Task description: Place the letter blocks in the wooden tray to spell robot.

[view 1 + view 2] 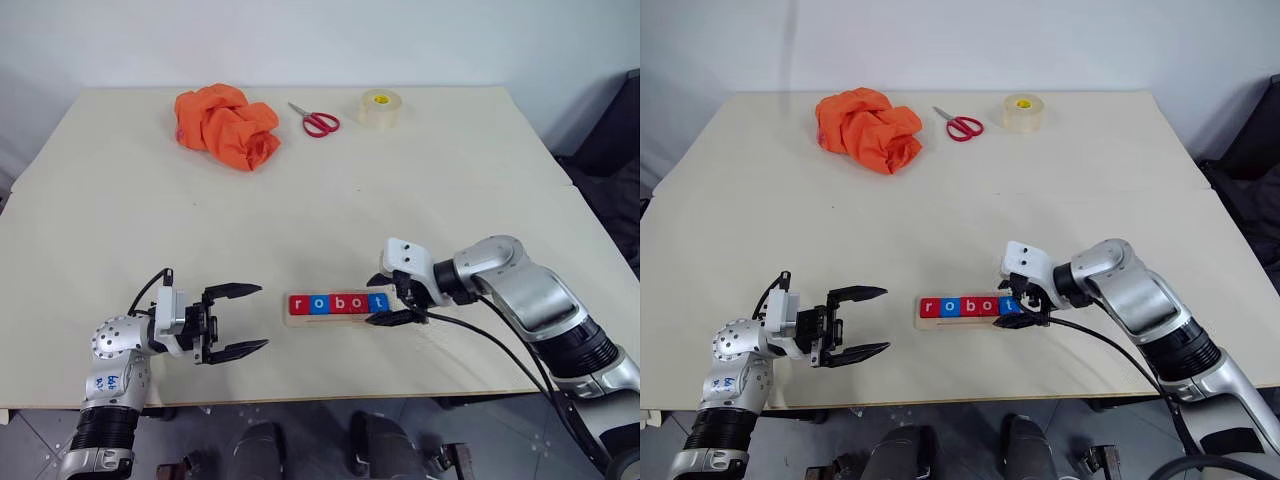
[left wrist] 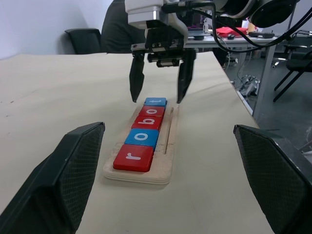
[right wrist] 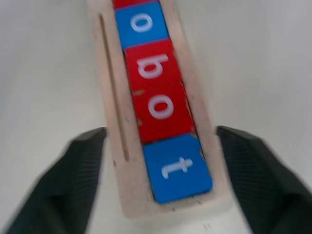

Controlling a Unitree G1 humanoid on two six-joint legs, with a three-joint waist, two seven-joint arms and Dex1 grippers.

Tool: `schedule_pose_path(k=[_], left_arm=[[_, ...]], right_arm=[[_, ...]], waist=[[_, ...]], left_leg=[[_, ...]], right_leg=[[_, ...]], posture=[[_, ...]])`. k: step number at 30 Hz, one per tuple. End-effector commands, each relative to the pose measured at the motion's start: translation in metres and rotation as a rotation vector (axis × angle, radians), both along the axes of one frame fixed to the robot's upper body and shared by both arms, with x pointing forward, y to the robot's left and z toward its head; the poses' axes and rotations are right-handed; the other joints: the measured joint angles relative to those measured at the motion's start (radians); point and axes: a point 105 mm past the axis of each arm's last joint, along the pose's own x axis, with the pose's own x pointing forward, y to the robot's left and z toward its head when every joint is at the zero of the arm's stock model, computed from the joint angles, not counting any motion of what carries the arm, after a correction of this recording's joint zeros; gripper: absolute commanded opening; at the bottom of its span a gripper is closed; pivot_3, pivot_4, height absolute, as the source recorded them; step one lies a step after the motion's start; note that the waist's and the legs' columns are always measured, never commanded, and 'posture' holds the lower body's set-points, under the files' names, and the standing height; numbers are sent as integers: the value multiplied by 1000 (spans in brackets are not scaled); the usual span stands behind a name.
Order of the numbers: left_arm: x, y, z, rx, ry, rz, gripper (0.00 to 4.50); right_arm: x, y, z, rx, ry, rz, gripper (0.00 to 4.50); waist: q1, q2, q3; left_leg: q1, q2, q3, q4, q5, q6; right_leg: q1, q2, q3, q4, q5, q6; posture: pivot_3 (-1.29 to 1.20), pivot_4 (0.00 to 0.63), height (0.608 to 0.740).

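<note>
Letter blocks [image 2: 145, 125]: flat glossy squares in grooved pale-wood tray [image 2: 165, 161]

the wooden tray [image 1: 300, 320] lies flat near the front edge of the worktop [image 1: 400, 190], long side running left to right. it is pale, narrow and shallow, with a thin groove along one long side. the five letter blocks [image 1: 337, 304] sit in it in a single row, edge to edge, spelling "robot": a red r [image 2: 133, 158], a blue o [image 2: 142, 137], a red b [image 2: 147, 121], a red o [image 2: 151, 111] and a blue t [image 3: 178, 167]. each is a flat square tile with a white lowercase letter. the t sits at the tray's right end.
</note>
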Motion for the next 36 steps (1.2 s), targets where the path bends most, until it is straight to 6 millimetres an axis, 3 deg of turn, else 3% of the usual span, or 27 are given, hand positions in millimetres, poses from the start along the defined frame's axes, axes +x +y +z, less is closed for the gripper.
schedule_pose_path(k=[1,6,10,16,20,24,30,36], left_arm=[[-1,-1,7,0,-41,-6,4500],[1,-3,7,-3,-43,-11,4500],[4,-4,8,-6,-43,23,4500],[16,7,12,50,-75,236,4500],[10,13,21,57,-136,255,4500],[-5,31,28,50,-99,232,4500],[-15,46,33,53,-100,235,4500],[-12,54,40,24,-138,272,4500]], right_arm=[[-3,1,17,21,-45,21,4471],[-4,-6,19,30,-61,9,4471],[-1,-12,28,132,-135,-14,4471],[-17,-70,28,237,-174,22,4471],[-30,-95,28,306,-131,73,4471],[-30,-122,23,287,-123,81,4471],[-16,-130,34,355,-159,60,4471],[-10,-132,38,379,-162,55,4471]], waist=[[0,0,0],[0,0,0],[2,0,0],[6,0,0],[-1,0,0],[-5,0,0],[-8,1,0],[-4,1,0]], left_leg=[[0,0,0,0,0,0],[0,0,0,0,0,0],[0,0,0,0,0,0],[0,-1,0,0,-1,1],[1,0,1,-1,-1,1],[2,1,1,-1,-1,1],[2,1,2,0,0,0],[2,1,2,0,0,-1]], right_leg=[[0,0,0,0,0,0],[0,0,0,0,0,0],[0,0,0,0,0,0],[2,0,0,-3,1,1],[3,1,1,-5,1,3],[2,2,1,-4,1,2],[2,2,2,-3,1,2],[2,2,2,-3,1,2]], posture=[[0,150,740],[0,150,740],[0,150,740],[0,150,740],[0,150,740],[0,150,740],[0,150,740],[0,150,740]])
